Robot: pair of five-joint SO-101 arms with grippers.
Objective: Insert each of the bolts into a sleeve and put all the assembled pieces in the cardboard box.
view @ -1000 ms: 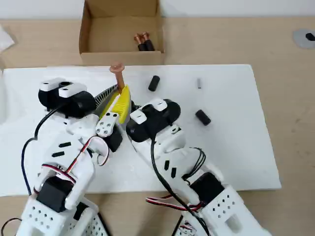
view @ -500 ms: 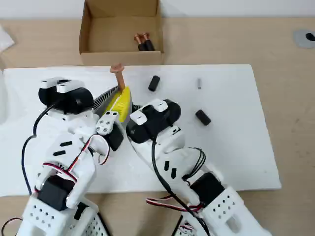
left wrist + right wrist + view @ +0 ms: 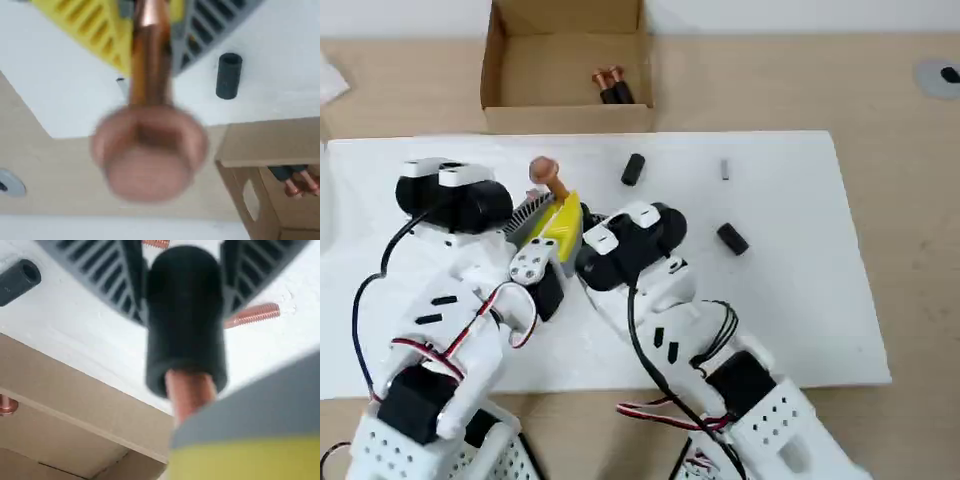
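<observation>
plainly the join looks only half made. the left hand is clamped on the shaft of a copper bolt, whose head points away toward the cardboard box. the right hand grips a black sleeve. in the right wrist view the shaft enters the sleeve's open end, with bare copper showing between the sleeve and the left hand's yellow finger. both pieces hang over the white sheet on the table, just short of the box's near wall.

the likeliest trouble is crowding. the left hand sits on the shaft between head and sleeve, so pushing further would drive its fingers into the sleeve or the right hand before the bolt seats. a skewed push could jam the shaft or twist the sleeve in its grip. if the left hand lets go to re-grip, a bolt this shallow may tip out and roll among the loose bolts and loose sleeves. carried as it is, the pair could part over the box and miss the assembled pieces lying in it.
</observation>
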